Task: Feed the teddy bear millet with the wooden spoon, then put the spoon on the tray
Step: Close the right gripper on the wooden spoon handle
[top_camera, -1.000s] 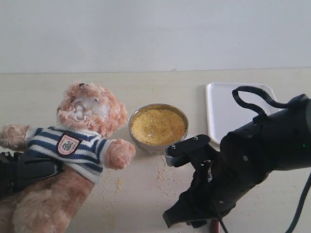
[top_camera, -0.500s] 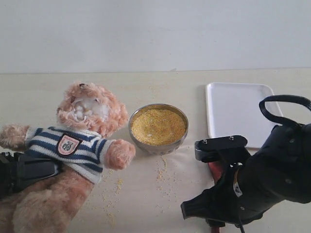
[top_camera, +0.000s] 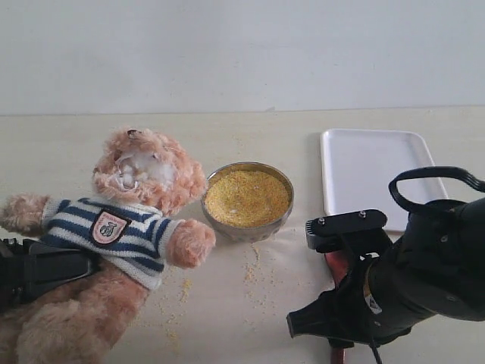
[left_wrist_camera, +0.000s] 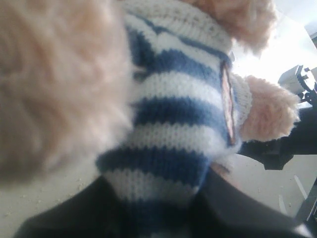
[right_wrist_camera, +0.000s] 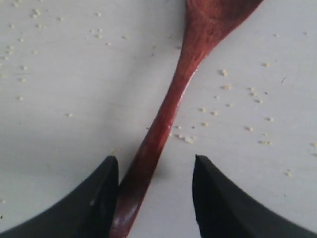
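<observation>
a fluffy pinkish-tan teddy bear point(top_camera: 129, 227) in a navy-and-white striped shirt lies on its back on the left of a pale counter point(top_camera: 220, 334), face up. the left end effector point(top_camera: 79, 265), black, presses against the bear's side. in the left wrist view the striped shirt sits pinched between its two dark fingers point(left_wrist_camera: 64, 223), so it looks clamped on the bear's torso.

just right of the bear's head stands a round shiny metal bowl point(top_camera: 246, 227) heaped with yellow millet point(top_camera: 246, 197). loose grains point(top_camera: 254, 277) are scattered on the counter in front of the bowl. a flat white tray point(top_camera: 371, 171) lies to the right of the bowl, apart from it.

the wooden spoon point(right_wrist_camera: 183, 84), dark reddish-brown, lies flat on the counter in front of the tray, mostly hidden under the right arm in the exterior view. the right end effector point(right_wrist_camera: 156, 163) is about half open, low over the counter, with the spoon's handle between its fingers. the handle touches one finger point(right_wrist_camera: 99, 198) and stands clear of the other.
</observation>
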You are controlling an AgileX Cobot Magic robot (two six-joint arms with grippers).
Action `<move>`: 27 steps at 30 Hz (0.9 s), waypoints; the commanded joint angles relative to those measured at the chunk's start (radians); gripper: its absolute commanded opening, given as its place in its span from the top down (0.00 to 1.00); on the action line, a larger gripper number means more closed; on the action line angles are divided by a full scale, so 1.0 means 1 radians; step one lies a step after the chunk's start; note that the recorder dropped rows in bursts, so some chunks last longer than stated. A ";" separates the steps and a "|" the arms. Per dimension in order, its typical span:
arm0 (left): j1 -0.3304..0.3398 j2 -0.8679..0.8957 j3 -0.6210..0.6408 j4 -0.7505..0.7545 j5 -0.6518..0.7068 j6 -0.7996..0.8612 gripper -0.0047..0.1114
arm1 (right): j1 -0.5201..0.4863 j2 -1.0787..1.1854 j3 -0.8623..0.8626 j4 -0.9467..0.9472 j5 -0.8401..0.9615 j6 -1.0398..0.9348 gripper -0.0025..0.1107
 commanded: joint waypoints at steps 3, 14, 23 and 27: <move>0.002 0.001 0.002 -0.006 0.039 0.005 0.92 | 0.002 0.003 0.005 -0.042 -0.023 0.033 0.56; 0.002 0.001 0.002 -0.004 0.039 0.005 0.92 | 0.002 0.003 0.005 -0.053 -0.040 0.067 0.69; 0.002 0.001 0.002 -0.002 0.062 0.005 0.92 | 0.000 0.003 0.005 -0.064 -0.080 0.071 0.69; 0.002 0.001 0.002 -0.002 0.062 0.005 0.92 | 0.000 0.016 0.005 -0.064 -0.068 0.082 0.69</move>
